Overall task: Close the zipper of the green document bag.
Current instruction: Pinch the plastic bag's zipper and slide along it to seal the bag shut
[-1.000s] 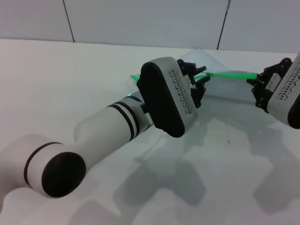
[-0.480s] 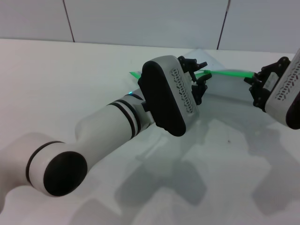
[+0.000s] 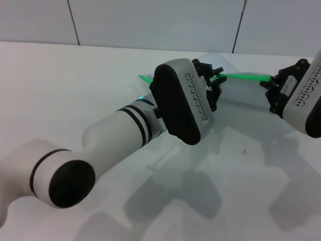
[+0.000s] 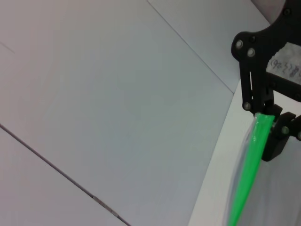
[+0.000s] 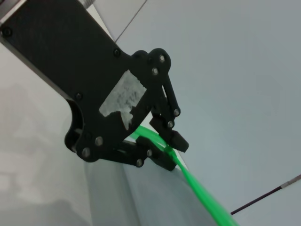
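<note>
The green document bag (image 3: 242, 94) is held up off the white table, a translucent sheet hanging below its bright green zipper (image 3: 244, 77). My left gripper (image 3: 215, 83) is shut on the zipper partway along it; the right wrist view shows the left gripper (image 5: 165, 146) pinching the strip (image 5: 202, 192). My right gripper (image 3: 271, 93) is shut on the bag's right end at the zip edge. In the left wrist view the right gripper (image 4: 271, 123) clamps the end of the green strip (image 4: 246, 175). The slider tab is hidden between the left fingers.
The white table (image 3: 70, 90) runs to a pale panelled wall (image 3: 150, 22) at the back. My left forearm (image 3: 120, 135) crosses the middle of the head view and hides the bag's lower left part.
Both grippers have stayed at about the same height with the bag. The green strip's left end now shows a little higher and longer behind the left wrist.
</note>
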{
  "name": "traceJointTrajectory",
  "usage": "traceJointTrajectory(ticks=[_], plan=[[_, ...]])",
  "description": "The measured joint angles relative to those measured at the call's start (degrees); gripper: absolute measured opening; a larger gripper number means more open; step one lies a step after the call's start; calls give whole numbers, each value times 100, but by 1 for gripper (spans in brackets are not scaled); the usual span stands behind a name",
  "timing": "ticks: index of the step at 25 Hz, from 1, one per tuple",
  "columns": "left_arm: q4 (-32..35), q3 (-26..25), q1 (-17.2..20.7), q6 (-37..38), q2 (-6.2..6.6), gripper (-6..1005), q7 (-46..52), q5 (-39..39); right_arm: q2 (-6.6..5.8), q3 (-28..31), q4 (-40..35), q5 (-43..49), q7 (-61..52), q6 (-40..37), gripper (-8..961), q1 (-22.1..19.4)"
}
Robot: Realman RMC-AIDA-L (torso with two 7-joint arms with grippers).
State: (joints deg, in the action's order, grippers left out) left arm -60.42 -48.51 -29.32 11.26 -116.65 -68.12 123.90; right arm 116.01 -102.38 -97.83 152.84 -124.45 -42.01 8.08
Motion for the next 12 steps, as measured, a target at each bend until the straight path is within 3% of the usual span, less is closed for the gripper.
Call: traceJointTrajectory(ticks=[12], plan=[[27, 23, 16, 57, -7, 84, -63, 21, 0, 0, 0, 0, -6, 3, 8, 4]])
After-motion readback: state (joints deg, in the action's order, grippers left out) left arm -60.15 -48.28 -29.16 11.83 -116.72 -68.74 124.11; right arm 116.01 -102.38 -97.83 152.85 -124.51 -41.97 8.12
